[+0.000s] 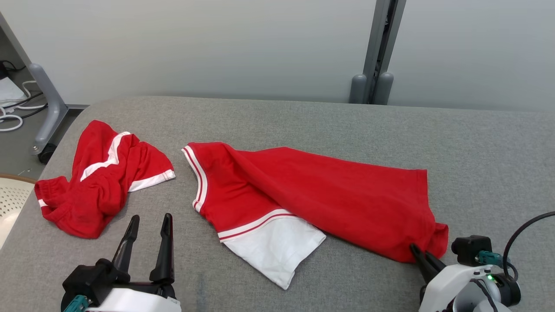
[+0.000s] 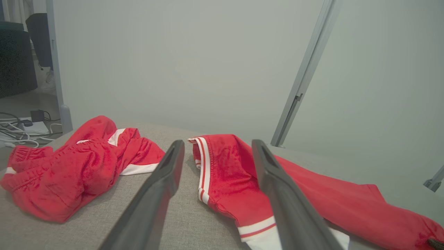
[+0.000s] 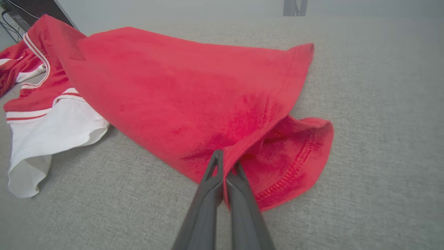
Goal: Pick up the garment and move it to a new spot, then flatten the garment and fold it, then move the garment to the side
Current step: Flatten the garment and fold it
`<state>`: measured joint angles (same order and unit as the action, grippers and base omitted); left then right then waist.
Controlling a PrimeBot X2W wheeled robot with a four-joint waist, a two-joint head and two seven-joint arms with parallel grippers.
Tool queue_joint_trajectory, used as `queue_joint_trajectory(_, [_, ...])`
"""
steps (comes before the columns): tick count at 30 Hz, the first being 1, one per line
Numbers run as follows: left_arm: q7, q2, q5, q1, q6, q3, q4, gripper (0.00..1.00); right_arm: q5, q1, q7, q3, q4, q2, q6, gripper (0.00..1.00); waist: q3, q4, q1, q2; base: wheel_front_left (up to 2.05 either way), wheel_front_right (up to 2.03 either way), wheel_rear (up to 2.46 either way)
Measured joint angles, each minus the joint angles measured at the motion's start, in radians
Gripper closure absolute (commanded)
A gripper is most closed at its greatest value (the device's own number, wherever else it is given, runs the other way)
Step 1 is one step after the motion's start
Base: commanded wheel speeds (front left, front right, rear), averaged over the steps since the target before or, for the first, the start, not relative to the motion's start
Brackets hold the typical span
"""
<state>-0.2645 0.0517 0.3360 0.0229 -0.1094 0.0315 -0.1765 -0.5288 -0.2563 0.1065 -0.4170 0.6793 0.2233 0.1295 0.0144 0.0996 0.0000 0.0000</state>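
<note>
The garment (image 1: 329,195) is a red shirt with a white sleeve and striped trim, lying across the middle of the grey table (image 1: 277,117). In the right wrist view my right gripper (image 3: 227,163) is shut on the garment (image 3: 180,97), pinching the red hem at its near corner. That same gripper (image 1: 416,251) sits at the garment's lower right corner in the head view. My left gripper (image 1: 149,223) stands open, left of the white sleeve, holding nothing. Between the left fingers (image 2: 166,173) the garment's striped collar edge (image 2: 204,166) shows ahead.
A second red garment with white stripes (image 1: 99,177) lies crumpled at the table's left end, also seen as red shorts (image 2: 69,166). A grey post (image 1: 381,47) rises behind the table. Cables (image 1: 13,108) lie on the floor far left. A pale chair edge (image 1: 11,199) is at the left.
</note>
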Motion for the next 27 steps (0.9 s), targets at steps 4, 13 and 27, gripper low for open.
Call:
queue_joint_trajectory(4, [0.000, -0.001, 0.000, 0.000, -0.004, 0.003, -0.002, 0.00, -0.054, 0.001, -0.030, -0.053, -0.067, 0.013, 0.000, 1.00, -0.003, -0.009, 0.0000, 0.0000, 0.00, 0.00, 0.00])
queue_joint_trajectory(13, [0.000, -0.002, 0.000, 0.000, -0.005, 0.006, -0.007, 0.00, -0.379, -0.006, -0.151, -0.110, -0.388, 0.144, 0.000, 1.00, 0.004, -0.020, 0.0000, 0.0000, 0.00, 0.00, 0.00])
queue_joint_trajectory(27, [0.000, -0.003, 0.008, -0.068, -0.013, 0.025, -0.019, 0.00, -0.724, -0.238, -0.187, -0.040, -0.346, 0.253, 0.000, 1.00, 0.093, 0.026, 0.0000, 0.0000, 0.00, 0.00, 0.00])
